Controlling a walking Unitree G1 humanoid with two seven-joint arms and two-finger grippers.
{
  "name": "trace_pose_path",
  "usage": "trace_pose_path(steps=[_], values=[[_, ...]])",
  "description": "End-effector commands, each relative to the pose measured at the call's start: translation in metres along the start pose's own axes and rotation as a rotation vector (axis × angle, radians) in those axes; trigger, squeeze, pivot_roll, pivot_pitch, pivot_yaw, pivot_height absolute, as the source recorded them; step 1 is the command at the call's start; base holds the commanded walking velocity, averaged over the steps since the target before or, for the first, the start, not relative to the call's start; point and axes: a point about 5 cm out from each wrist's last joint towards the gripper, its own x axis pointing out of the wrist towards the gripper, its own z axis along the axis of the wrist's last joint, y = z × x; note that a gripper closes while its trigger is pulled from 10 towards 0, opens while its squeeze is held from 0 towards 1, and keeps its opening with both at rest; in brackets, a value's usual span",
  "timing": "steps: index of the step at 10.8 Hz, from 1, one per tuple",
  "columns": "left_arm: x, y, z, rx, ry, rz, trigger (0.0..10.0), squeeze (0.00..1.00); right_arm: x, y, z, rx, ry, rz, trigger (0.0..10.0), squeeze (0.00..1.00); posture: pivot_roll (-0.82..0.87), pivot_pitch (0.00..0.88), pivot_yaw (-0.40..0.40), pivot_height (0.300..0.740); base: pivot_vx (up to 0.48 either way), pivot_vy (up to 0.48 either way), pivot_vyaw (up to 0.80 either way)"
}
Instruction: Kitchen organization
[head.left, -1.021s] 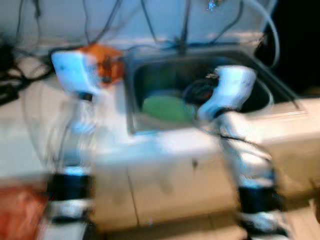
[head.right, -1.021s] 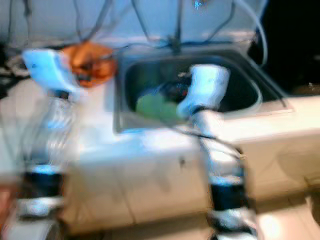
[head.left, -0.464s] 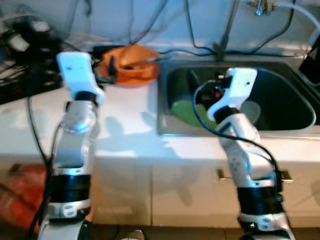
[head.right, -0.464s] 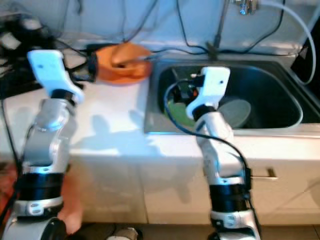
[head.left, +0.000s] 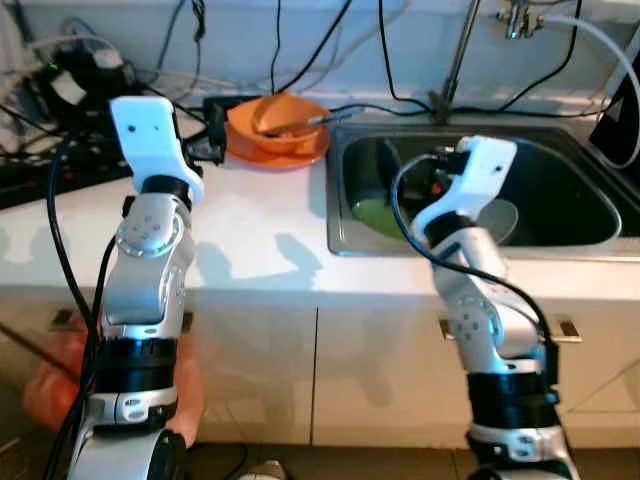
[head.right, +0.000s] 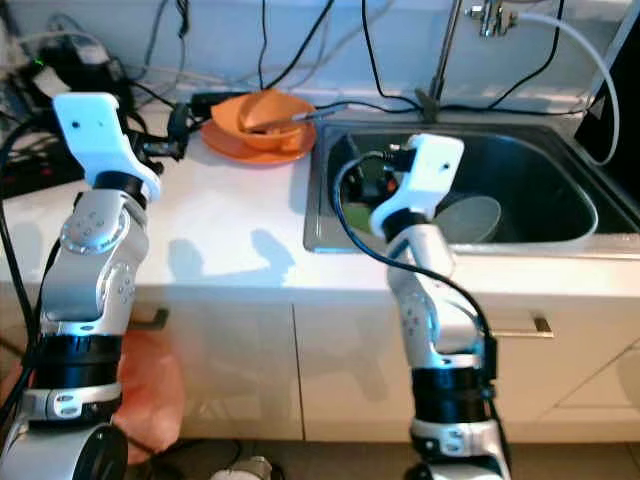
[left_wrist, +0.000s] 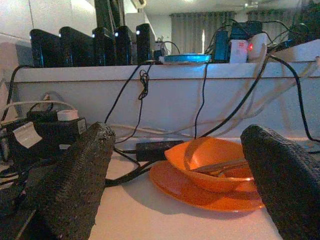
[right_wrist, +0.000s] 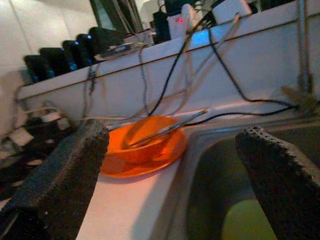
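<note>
An orange bowl (head.left: 276, 113) with a metal utensil (left_wrist: 220, 166) in it sits on an orange plate (head.left: 282, 148) at the back of the white counter (head.left: 250, 225), just left of the steel sink (head.left: 560, 252). In the basin lie a green plate (head.left: 372, 212) and a grey plate (head.left: 500, 218). My left gripper (head.left: 210, 135) is held up over the counter, open, pointing at the bowl (left_wrist: 210, 167) from a short way off. My right gripper (head.left: 432, 183) hangs open above the sink's left part; between its fingers the bowl (right_wrist: 150, 137) shows further off.
Black cables, a power strip and chargers (head.left: 70, 75) crowd the counter's back left. A faucet (head.left: 455, 55) with a white hose (head.left: 595, 45) stands behind the sink. Cabinet doors (head.left: 380, 370) lie below, and a red bag (head.left: 55, 385) is on the floor at left.
The camera has swung and steadied, so the blurred scene is now sharp and shifted. Both arms keep much the same raised pose, with nothing taken hold of.
</note>
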Motion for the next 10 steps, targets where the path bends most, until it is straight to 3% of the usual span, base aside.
trace_pose_path(steps=[1, 2, 3, 5, 8, 9, 10], values=[[0.0036, -0.0003, 0.0018, -0.003, 0.008, -0.005, 10.0, 0.0, 0.0018, 0.0039, 0.0058, -0.024, -0.01, 0.023, 10.0, 0.0, 0.13, 0.015, 0.026, 0.74, 0.0, 0.0, 0.0], [0.004, -0.0002, 0.0022, -0.004, 0.007, -0.005, 10.0, 0.0, -0.0003, 0.0087, 0.0013, -0.07, 0.011, 0.068, 10.0, 0.0, 0.13, 0.016, 0.03, 0.74, 0.0, 0.0, 0.0], [0.0048, 0.0004, 0.0021, -0.001, 0.009, -0.001, 10.0, 0.0, -0.0025, 0.0094, -0.0034, -0.053, 0.039, 0.08, 10.0, 0.0, 0.13, 0.018, 0.031, 0.74, 0.0, 0.0, 0.0], [0.0043, 0.0007, 0.0002, -0.011, 0.018, -0.002, 10.0, 0.0, -0.0028, 0.0029, -0.0004, -0.127, 0.005, 0.03, 10.0, 0.0, 0.13, 0.022, 0.033, 0.74, 0.323, 0.0, 0.0], [0.0045, 0.0013, 0.0012, -0.014, 0.012, -0.004, 10.0, 0.0, -0.0029, 0.0107, 0.0038, -0.143, -0.021, 0.102, 10.0, 0.0, 0.13, 0.024, 0.032, 0.74, 0.385, 0.0, 0.0], [0.0037, 0.0004, 0.0012, -0.018, 0.011, -0.01, 10.0, 0.0, -0.0044, 0.0088, 0.001, -0.05, -0.015, 0.082, 10.0, 0.0, 0.14, 0.023, 0.032, 0.74, 0.435, 0.0, 0.0], [0.0039, 0.0006, 0.0016, -0.019, 0.01, -0.01, 10.0, 0.0, -0.004, 0.0037, 0.0001, -0.054, -0.011, 0.055, 10.0, 0.0, 0.14, 0.024, 0.033, 0.74, 0.435, 0.0, 0.0]])
